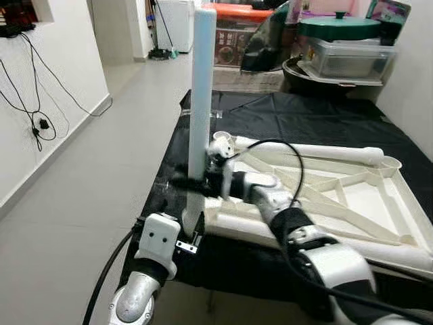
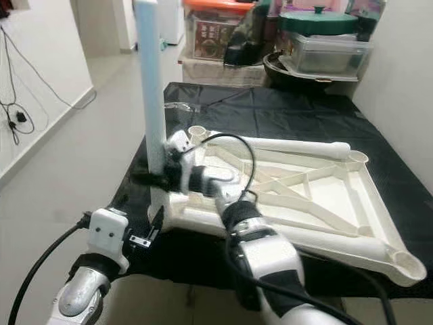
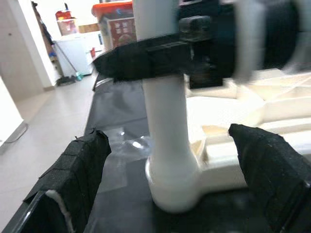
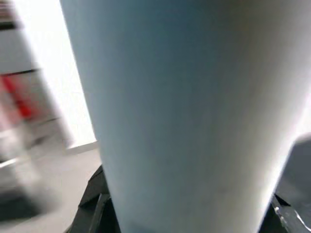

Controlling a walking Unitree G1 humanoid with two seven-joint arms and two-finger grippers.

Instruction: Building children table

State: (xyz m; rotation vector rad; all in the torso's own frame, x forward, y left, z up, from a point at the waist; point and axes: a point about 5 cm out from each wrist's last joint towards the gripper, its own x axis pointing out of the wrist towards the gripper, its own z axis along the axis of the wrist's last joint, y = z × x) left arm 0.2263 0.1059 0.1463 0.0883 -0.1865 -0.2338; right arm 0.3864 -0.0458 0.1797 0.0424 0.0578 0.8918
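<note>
The leg (image 1: 201, 95) held in the right end effector (image 1: 196, 184) is pale blue-white, and the upturned tabletop (image 1: 352, 203) beside that end effector is cream white with ribs of the same colour. The tabletop lies on a plain black cloth (image 1: 318, 118) covering the desk. The right end effector has black fingers (image 3: 146, 60) on a silver arm, with a black cable looped above it. The left end effector (image 3: 170, 189) has black fingers too, with a white wrist block. Beyond the leg stand a dark green lid (image 1: 338, 27), an orange-red lid (image 1: 247, 11) and a clear grey box (image 1: 348, 57). The floor (image 1: 88, 189) to the left end effector's side is pale grey.
</note>
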